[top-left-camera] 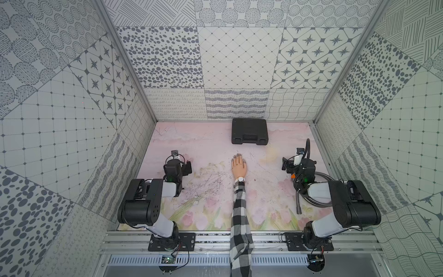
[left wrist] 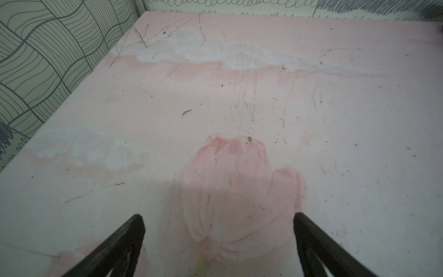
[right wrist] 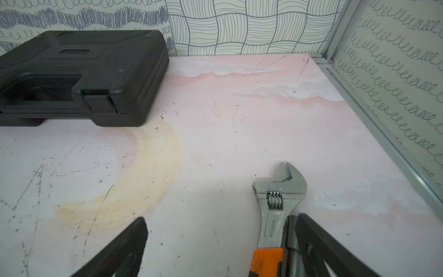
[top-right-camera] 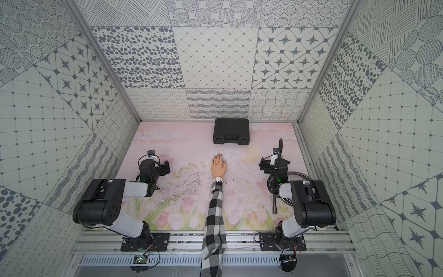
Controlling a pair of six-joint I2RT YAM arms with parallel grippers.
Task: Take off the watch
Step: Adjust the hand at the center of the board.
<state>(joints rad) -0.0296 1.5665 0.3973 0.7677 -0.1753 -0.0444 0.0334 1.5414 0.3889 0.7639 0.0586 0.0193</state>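
The watch (top-left-camera: 240, 179) (top-right-camera: 218, 179), with a round white dial and pale strap, sits on the wrist of a mannequin hand (top-left-camera: 238, 165) (top-right-camera: 218, 165) lying palm down mid-table, its arm in a black-and-white checked sleeve (top-left-camera: 240, 215). My left gripper (top-left-camera: 188, 166) (left wrist: 218, 217) hovers left of the hand, open, with only bare table between its fingers. My right gripper (top-left-camera: 286, 165) (right wrist: 221, 219) hovers right of the hand, open. Neither wrist view shows the watch.
A shut black tool case (top-left-camera: 249, 131) (right wrist: 81, 76) lies by the back wall. An adjustable wrench (right wrist: 279, 199) with an orange grip lies on the table under the right gripper, close to one finger. A black flexible hose (top-left-camera: 298, 203) runs beside the right arm. Patterned walls enclose the table.
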